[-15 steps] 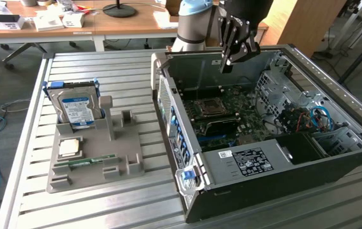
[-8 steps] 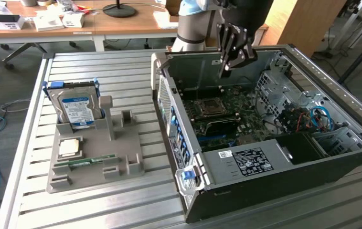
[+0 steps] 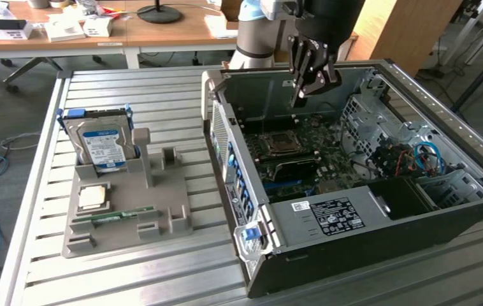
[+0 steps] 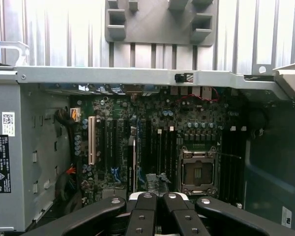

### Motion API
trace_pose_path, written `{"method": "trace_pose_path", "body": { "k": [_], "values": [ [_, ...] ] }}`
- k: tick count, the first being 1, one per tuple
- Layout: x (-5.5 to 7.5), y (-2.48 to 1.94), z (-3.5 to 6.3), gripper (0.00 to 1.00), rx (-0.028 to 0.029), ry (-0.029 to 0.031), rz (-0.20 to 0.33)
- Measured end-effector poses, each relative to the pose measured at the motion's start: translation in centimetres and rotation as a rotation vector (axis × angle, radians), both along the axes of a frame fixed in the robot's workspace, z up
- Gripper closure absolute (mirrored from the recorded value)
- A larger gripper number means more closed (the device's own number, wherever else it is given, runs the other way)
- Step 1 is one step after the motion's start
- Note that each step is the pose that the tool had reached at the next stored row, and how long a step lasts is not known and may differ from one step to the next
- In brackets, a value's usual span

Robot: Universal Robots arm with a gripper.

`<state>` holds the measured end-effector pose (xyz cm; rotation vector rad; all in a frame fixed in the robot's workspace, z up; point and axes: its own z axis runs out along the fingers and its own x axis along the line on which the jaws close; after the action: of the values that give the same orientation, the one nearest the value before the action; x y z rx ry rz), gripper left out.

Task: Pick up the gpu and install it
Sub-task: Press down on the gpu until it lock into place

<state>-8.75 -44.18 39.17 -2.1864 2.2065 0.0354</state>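
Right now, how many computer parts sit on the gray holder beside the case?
3. A hard drive stands upright at the far end of the holder, a CPU lies flat before it, and a RAM stick lies nearer still. None looks hidden.

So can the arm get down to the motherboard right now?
Probably yes: the case lies open, and the fingers hang right above the motherboard with nothing seen in between.
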Motion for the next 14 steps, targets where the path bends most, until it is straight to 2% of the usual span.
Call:
{"method": "trace_pose_path", "body": {
  "k": [12,14],
  "values": [
    [0.00,0.00,-0.10,0.89,0.0002,-0.0001,0.000],
    [0.00,0.00,-0.41,0.89,0.0003,-0.0002,0.000]
  ]
}}
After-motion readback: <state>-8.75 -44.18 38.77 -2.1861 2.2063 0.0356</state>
